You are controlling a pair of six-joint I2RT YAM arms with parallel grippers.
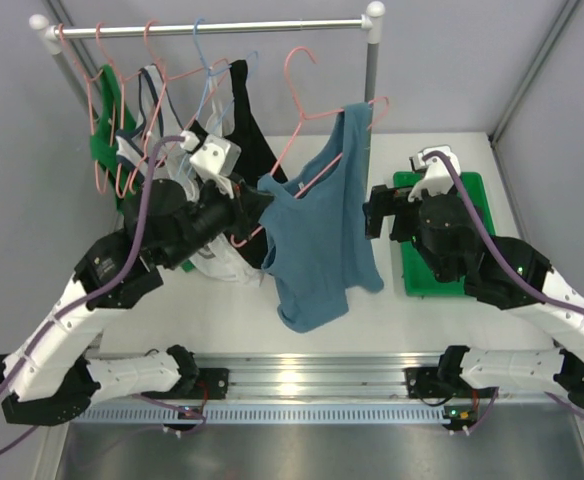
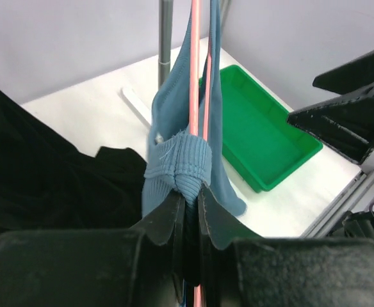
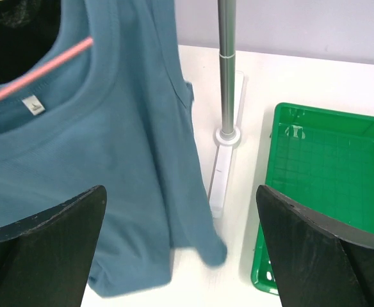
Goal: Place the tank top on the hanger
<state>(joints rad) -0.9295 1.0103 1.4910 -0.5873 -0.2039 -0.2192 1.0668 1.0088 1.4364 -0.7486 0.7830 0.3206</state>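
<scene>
The dusty blue tank top (image 1: 317, 240) hangs on the pink wire hanger (image 1: 317, 140), which is tilted, its hook up in the air below the rail. One strap sits on the hanger's upper right end. My left gripper (image 1: 255, 207) is shut on the other strap together with the hanger wire at the lower left end; in the left wrist view the jaws (image 2: 190, 198) pinch bunched blue fabric (image 2: 177, 160) and the pink wire (image 2: 195, 77). My right gripper (image 1: 377, 212) is open and empty, just right of the top. In the right wrist view (image 3: 180, 243) it faces the top (image 3: 97, 160), its white label (image 3: 33, 104) and the hanger (image 3: 40, 73).
A clothes rack rail (image 1: 212, 27) at the back carries several hangers with a black top (image 1: 247, 130), a green top (image 1: 102, 140) and others. Its right post (image 3: 225, 70) stands on a white foot. A green tray (image 1: 442, 240) lies at the right under my right arm.
</scene>
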